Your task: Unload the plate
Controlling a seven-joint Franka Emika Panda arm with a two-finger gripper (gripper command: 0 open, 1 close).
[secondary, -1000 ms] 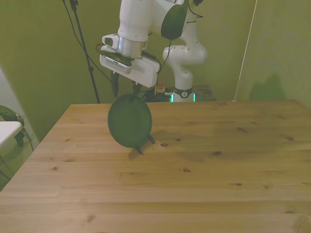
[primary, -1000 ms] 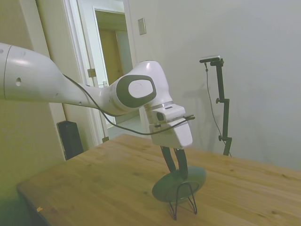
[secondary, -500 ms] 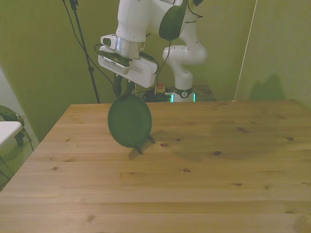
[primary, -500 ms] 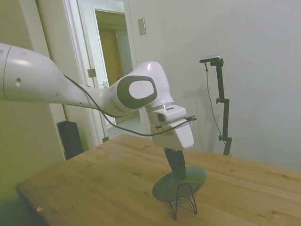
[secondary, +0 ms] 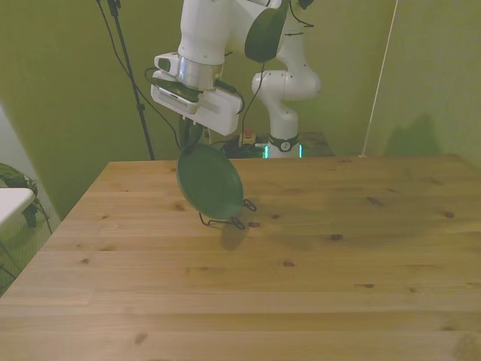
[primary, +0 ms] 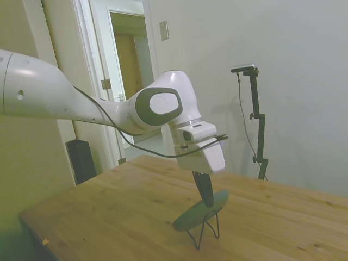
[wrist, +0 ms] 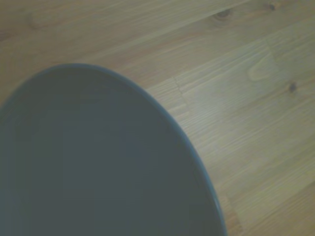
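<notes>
Plate (primary: 200,211) tilted on edge, rim gripped at top by gripper (primary: 206,197) jaws, above wire stand (primary: 204,230)

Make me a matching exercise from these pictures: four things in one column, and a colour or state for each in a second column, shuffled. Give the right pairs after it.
Things:
1. plate
2. wire stand
3. end effector
4. table

States:
A. thin, black, standing on the table
B. light wood with dark knots
C. grey-green, tilted, held by its upper rim
D. shut on the plate's upper rim

Pairs: 1-C, 2-A, 3-D, 4-B
</notes>
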